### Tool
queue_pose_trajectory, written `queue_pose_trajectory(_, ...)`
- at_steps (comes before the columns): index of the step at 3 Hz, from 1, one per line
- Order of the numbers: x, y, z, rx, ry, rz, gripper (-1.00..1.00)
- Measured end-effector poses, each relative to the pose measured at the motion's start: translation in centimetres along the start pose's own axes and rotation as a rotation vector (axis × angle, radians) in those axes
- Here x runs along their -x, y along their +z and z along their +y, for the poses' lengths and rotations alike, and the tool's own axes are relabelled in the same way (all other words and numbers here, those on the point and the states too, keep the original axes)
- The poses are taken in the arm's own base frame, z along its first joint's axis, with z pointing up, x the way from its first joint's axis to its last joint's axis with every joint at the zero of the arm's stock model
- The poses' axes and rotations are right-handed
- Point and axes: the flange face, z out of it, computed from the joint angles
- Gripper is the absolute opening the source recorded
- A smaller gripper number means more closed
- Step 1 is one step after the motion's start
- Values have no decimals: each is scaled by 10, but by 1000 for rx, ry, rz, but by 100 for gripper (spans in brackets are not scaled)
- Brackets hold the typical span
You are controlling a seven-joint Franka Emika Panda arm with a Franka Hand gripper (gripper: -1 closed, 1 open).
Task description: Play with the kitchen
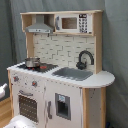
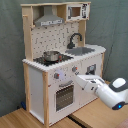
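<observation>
Fingers' spread can't be told beside the kitchen: one pot, one faucet, two knobs.

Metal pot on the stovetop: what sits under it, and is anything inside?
The metal pot stands on the black stovetop of the kitchen, left of the grey sink in both exterior views. Its rim hides the inside; the surface under it is covered.

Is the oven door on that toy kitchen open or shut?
Shut. In both exterior views the oven door sits flat against the toy kitchen front, with no gap showing around it.
</observation>
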Motion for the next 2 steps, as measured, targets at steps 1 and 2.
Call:
queue_pose_trajectory(1,-5,-2,-30,-18,52,1,100)
queue_pose_trajectory(2,-6,1,-54,-37,114,-1,100)
